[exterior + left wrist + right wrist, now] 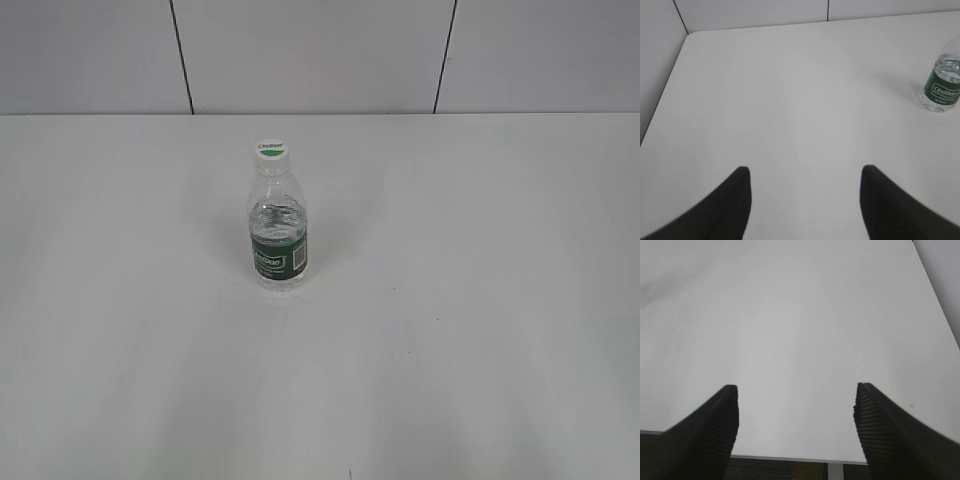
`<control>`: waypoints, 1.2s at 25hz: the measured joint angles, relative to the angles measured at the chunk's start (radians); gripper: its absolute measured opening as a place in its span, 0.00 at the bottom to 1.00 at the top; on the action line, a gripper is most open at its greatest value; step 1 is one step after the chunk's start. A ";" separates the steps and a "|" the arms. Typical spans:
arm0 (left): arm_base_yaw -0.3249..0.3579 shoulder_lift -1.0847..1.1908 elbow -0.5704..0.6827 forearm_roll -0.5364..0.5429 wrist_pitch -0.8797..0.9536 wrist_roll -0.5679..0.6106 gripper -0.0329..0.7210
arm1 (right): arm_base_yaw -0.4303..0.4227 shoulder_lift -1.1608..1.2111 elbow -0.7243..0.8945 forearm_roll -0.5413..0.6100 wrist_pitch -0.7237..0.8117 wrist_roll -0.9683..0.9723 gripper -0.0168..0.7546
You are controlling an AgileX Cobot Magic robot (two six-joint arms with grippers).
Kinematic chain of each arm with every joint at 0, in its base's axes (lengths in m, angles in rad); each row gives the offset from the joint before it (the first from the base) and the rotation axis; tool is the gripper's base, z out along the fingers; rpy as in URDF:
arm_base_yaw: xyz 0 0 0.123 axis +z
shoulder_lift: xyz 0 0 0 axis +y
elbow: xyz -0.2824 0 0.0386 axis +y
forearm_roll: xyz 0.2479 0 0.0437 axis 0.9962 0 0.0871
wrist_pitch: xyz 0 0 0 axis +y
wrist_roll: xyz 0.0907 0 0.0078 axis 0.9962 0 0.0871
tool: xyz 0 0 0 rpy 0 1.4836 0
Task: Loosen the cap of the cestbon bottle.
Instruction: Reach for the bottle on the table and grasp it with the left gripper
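Observation:
The cestbon bottle (277, 235) stands upright near the middle of the white table, clear plastic with a dark green label. Its white cap (272, 151) with a green half-disc sits on top. In the left wrist view the bottle (941, 85) shows at the right edge, its cap cut off. My left gripper (805, 172) is open and empty, over bare table well to the left of the bottle. My right gripper (796, 390) is open and empty above the table's near edge; the bottle is out of its view. Neither gripper shows in the exterior view.
The white table (450, 300) runs to a pale panelled wall (320, 50) at the back. In the left wrist view the table's left edge (662, 95) meets the wall. In the right wrist view the table's front edge (790, 458) lies below the fingers.

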 joint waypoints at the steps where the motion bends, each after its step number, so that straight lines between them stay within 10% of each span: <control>1: 0.000 0.000 0.000 0.000 0.000 0.000 0.61 | 0.000 0.000 0.000 0.000 0.000 0.000 0.74; 17: 0.000 0.000 -0.013 0.002 -0.040 0.000 0.61 | 0.000 0.000 0.000 0.000 0.000 0.000 0.74; 30: 0.000 0.098 0.119 0.013 -0.684 0.000 0.59 | 0.000 0.000 0.000 0.000 0.000 0.001 0.74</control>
